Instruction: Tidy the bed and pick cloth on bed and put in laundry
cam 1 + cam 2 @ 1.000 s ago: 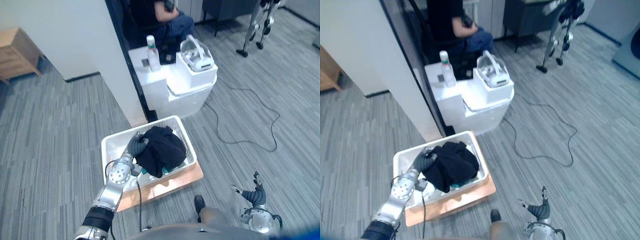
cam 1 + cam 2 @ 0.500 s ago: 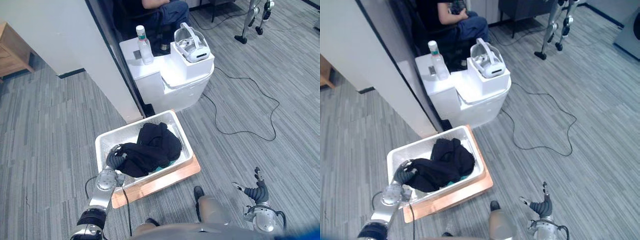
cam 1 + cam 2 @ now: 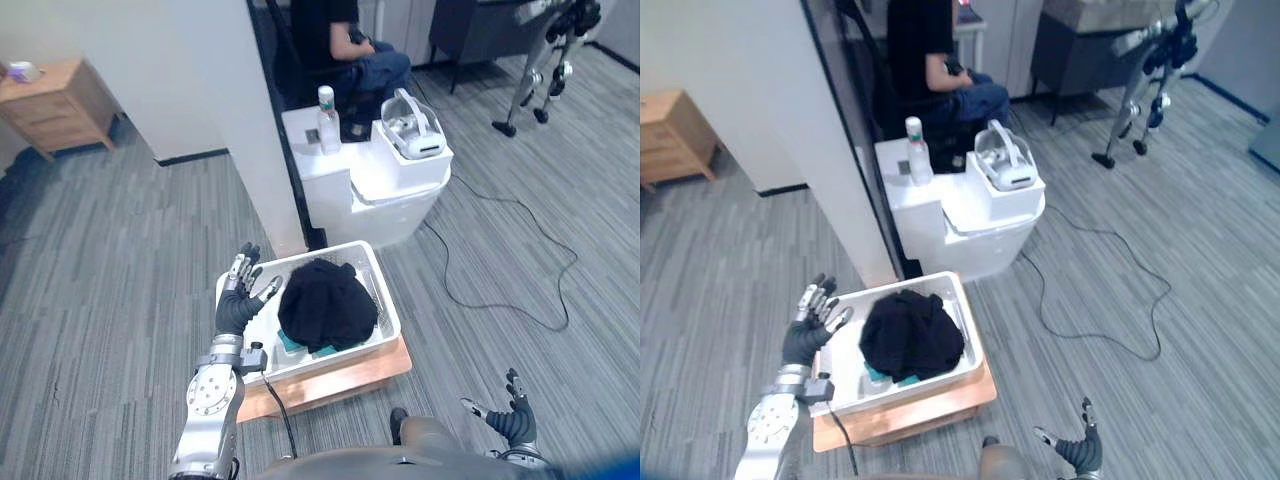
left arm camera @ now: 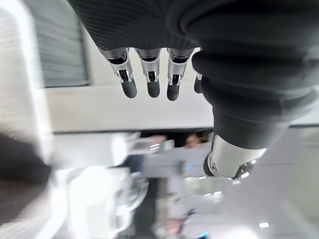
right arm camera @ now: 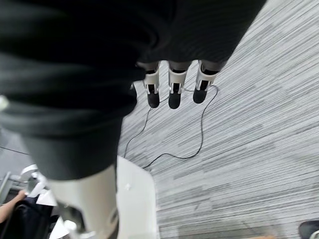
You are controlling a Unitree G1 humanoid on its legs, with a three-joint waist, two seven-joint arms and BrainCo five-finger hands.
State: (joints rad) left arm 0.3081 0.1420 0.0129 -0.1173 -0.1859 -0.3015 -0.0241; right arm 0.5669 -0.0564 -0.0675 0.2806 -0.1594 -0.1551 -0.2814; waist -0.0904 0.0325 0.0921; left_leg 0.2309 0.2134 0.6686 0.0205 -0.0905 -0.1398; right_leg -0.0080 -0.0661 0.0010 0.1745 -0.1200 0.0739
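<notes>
1. Floor [image 3: 120,260]: grey carpet, carrying everything listed below.
2. Wall [image 3: 200,90]: white partition, standing just behind the basket.
3. Worktop [image 3: 370,190]: white unit, sitting beyond the basket and carrying items 9 and 12.
4. Person [image 3: 340,30]: sitting behind the worktop, apart from the work.
5. Nightstand [image 3: 55,100]: wooden, standing well apart at the far left.
6. Stand [image 3: 340,385]: wooden, standing under the basket, holding it up off the floor.
7. Basket [image 3: 388,305]: white, open-topped, serving as the laundry.
8. Cloth [image 3: 325,300]: black, lying bundled inside the basket, with no hand touching it. This step is looking done.
9. Headset [image 3: 412,125]: white, resting on the worktop.
10. Left hand [image 3: 238,305]: hovering over the basket's left edge, just beside the cloth. Its fingers [image 4: 152,79] are spreading straight and apart, holding nothing, which suits a release.
11. Right hand [image 3: 515,420]: hanging low over the floor, well apart from the basket. Its fingers [image 5: 173,92] are apart and empty, seemingly idling.
12. Bottle [image 3: 327,105]: standing upright on the worktop.
</notes>
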